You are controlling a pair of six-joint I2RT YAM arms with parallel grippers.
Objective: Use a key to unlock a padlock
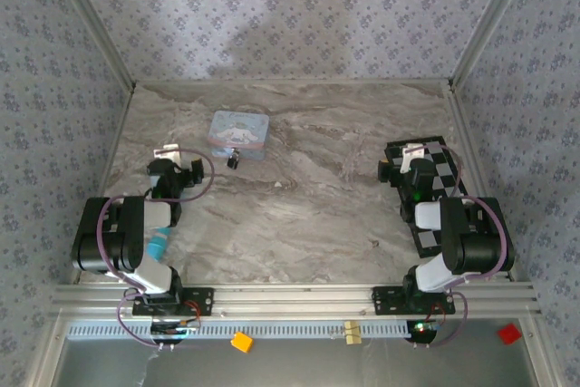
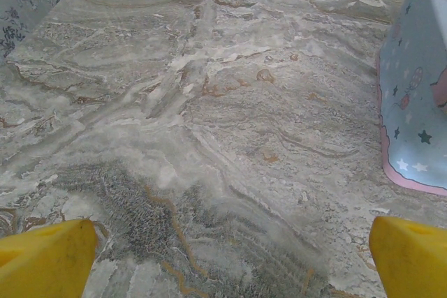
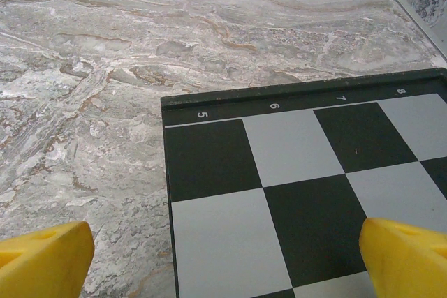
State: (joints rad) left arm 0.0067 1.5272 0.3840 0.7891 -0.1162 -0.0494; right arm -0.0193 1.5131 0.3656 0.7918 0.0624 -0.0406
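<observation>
Approach step, I judge: the left gripper (image 2: 223,259) and right gripper (image 3: 223,259) hold their fingers wide apart, empty. Next, the left gripper must reach the tiny black squarish padlock (image 1: 233,159) at its three o'clock.

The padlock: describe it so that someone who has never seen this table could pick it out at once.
On the grey marbled table, find the pale blue cartoon-printed tin toward the far side, left of centre. Just in front of its near edge lies the padlock. It is a tiny black lump with a silvery bit, far smaller and darker than the tin.
</observation>
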